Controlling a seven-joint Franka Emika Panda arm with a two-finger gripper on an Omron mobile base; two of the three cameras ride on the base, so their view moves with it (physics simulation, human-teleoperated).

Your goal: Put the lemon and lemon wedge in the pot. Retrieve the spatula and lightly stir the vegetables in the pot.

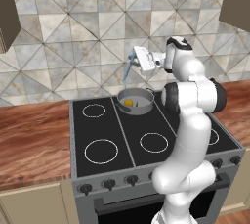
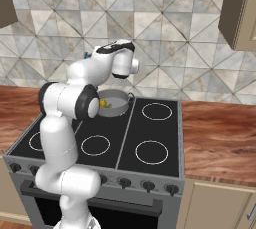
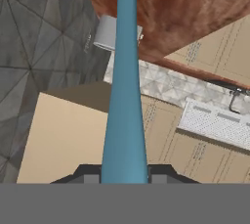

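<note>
Spatula (image 1: 128, 71) was clamped at its handle by closed gripper (image 1: 134, 57), hung above pot (image 1: 135, 101) on rear burner; lemon (image 1: 128, 102) was inside. Risk judged: off-axis descent could catch the rim, shove the pot.

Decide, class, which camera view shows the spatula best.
The hand view: the spatula runs up the middle as a long blue handle gripped between the fingers. The left base view shows just a thin blue handle slanting below the gripper above the pot. In the right base view, the arm blocks it.
</note>
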